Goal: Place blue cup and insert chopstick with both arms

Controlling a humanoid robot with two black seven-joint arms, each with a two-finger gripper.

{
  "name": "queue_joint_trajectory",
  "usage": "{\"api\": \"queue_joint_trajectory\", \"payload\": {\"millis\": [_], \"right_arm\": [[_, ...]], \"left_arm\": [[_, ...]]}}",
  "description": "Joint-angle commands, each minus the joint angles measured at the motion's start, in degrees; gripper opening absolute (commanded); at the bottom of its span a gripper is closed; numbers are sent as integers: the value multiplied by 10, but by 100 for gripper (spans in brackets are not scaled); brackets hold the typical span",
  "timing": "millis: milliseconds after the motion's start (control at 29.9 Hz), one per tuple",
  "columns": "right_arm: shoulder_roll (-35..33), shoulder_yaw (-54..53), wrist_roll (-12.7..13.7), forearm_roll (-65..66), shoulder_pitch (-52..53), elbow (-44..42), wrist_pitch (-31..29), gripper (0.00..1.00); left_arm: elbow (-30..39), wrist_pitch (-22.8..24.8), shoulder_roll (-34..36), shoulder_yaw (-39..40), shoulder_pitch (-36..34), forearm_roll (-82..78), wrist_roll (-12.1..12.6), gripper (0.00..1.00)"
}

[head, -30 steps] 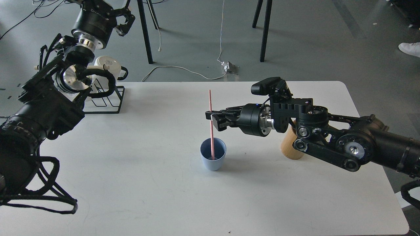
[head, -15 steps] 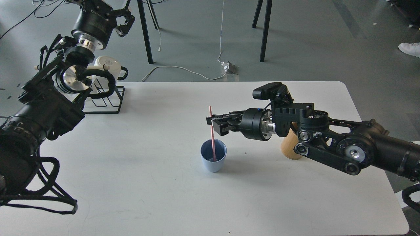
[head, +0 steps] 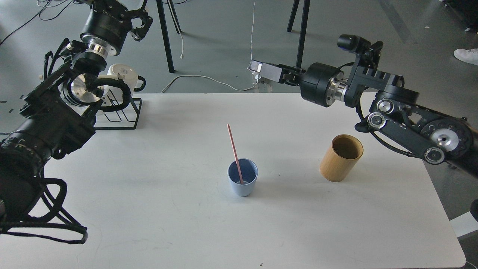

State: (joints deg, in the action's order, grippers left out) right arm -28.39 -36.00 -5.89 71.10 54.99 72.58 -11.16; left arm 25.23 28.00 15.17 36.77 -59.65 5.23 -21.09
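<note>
The blue cup [head: 242,182] stands upright near the middle of the white table [head: 157,209]. The pink chopstick [head: 233,149] stands in it, its lower end inside the cup, and leans to the upper left against the rim. My right gripper [head: 257,69] is raised above the table's far edge, well up and right of the cup, open and empty. My left gripper [head: 141,23] is held high at the far left, beyond the table, open and empty.
A tan bamboo cylinder [head: 340,158] stands upright to the right of the cup. A black wire rack [head: 125,114] with a white mug [head: 121,73] sits at the table's far left corner. Chair legs and cables lie on the floor behind.
My right gripper let go of the chopstick and rose up and back to the right, uncovering the bamboo cylinder. The chopstick tipped from upright to leaning left in the cup. The left arm stayed still.
</note>
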Motion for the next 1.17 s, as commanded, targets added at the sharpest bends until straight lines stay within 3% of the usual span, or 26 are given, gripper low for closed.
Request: {"api": "queue_joint_trajectory", "payload": {"millis": [0, 201, 435, 702, 870, 1137], "right_arm": [[-50, -58, -4, -144, -2, -7, -10, 100], [-99, -86, -64, -349, -2, -41, -15, 100], [-103, -98, -60, -588, -3, -173, -21, 100], [-65, -99, -58, -826, -29, -349, -130, 100], [-23, -108, -52, -858, -30, -444, -168, 100], [-12, -122, -52, -860, -33, -449, -168, 100]], "left_arm": [[0, 0, -2, -2, 0, -4, -3, 99], [0, 0, -4, -2, -1, -4, -4, 99], [-1, 0, -1, 2, 8, 0, -7, 99], [1, 0, -1, 3, 15, 1, -6, 99], [-2, 0, -3, 0, 16, 0, 1, 99], [-10, 0, -4, 0, 15, 0, -1, 99]]}}
